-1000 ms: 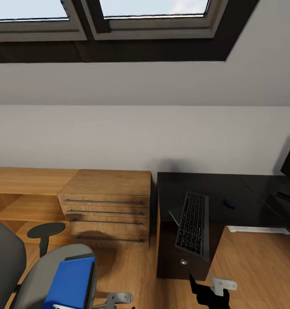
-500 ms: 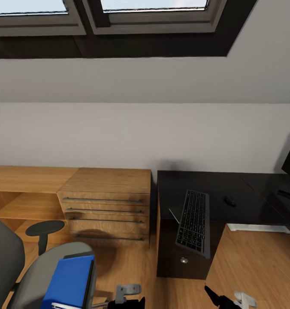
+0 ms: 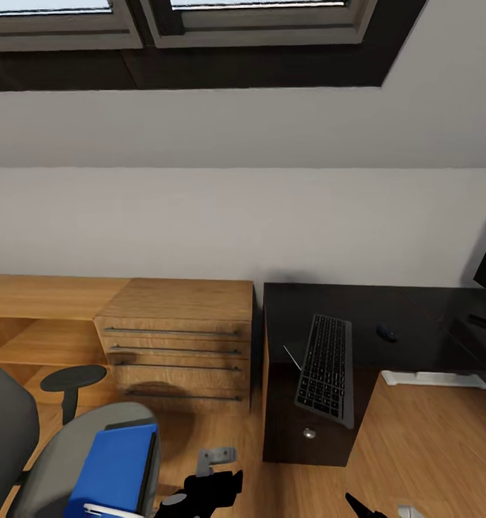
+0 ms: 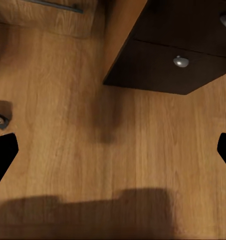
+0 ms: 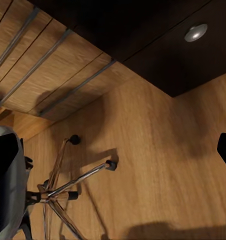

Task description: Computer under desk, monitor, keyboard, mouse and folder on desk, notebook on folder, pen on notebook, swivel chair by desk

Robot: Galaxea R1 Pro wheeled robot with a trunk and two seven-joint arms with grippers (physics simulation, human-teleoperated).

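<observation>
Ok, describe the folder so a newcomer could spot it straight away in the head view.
Start at the light wooden chest with long bar handles against the wall, then drop to the grey swivel chair in front of it. The folder lies on the chair's seat. It is the one bright blue thing among grey padding, wood and black furniture.

1 keyboard point(image 3: 325, 369), 1 mouse point(image 3: 387, 332), 1 folder point(image 3: 113, 471), 1 swivel chair point(image 3: 27, 446)

Keyboard point(image 3: 325, 370) on desk point(image 3: 387, 316), overhanging edge
</observation>
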